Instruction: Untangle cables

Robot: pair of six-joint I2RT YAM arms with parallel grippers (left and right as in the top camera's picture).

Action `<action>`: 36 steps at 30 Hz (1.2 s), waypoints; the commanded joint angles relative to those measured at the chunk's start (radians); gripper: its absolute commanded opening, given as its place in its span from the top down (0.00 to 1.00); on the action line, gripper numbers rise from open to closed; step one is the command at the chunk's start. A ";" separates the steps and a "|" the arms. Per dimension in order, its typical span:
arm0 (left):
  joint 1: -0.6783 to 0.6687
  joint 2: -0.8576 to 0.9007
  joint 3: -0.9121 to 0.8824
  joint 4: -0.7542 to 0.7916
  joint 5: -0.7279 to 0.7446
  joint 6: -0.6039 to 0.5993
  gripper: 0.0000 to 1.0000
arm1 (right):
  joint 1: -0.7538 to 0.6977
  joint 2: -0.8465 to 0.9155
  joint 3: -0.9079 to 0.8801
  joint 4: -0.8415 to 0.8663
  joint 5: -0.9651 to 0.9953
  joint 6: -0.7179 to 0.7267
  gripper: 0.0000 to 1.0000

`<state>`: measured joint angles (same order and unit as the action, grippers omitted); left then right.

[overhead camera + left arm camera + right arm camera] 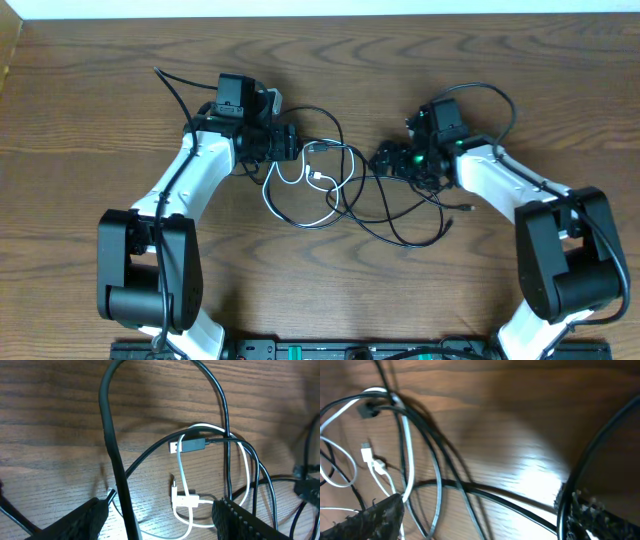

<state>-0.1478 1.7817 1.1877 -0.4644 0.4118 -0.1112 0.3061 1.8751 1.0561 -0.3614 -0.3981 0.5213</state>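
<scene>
Nearest in the left wrist view is the left gripper [160, 517]. Its two dark ribbed fingers [239, 519] are held wide apart and low over the brown wood-grain table [60, 420], with nothing clamped. This spread is judged to be a straddle, as the short thin white cord [182, 477] is framed between the jaws with its curl lying just ahead of them. A little farther on, a flat black plug end [192, 444] is laid across the white loop. Several long thin black cords [260, 480] cross at the same spot, so the knot sits squarely before this gripper. A thicker black wire [112, 455] arcs close to the lens; whether it belongs to the arm cannot be told.

The right gripper [485, 520] is likewise spread wide and empty. Black strands run over the table between its jaws, and the white loop is seen farther off to one side.

From overhead, the tangle is found mid-table between the two grippers, which face each other across it. Slack loops spill toward the arm bases. This opposed placement is judged to be chosen so that strands can be drawn outward to either side.
</scene>
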 commanded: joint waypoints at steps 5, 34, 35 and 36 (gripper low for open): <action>-0.002 -0.021 -0.004 -0.001 -0.010 0.002 0.28 | 0.054 0.135 -0.078 -0.003 0.051 -0.003 0.21; -0.002 -0.021 -0.004 -0.001 -0.010 0.002 0.28 | 0.109 0.135 -0.078 0.063 0.082 -0.024 0.91; -0.002 -0.021 -0.004 -0.001 -0.010 0.002 0.28 | 0.109 0.135 -0.078 0.063 0.082 -0.024 0.89; -0.002 -0.021 -0.004 -0.001 -0.010 0.002 0.28 | 0.109 0.135 -0.078 0.063 0.082 -0.024 0.84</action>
<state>-0.1478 1.7817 1.1877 -0.4644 0.4118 -0.1112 0.4026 1.9301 1.0367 -0.2642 -0.4282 0.5068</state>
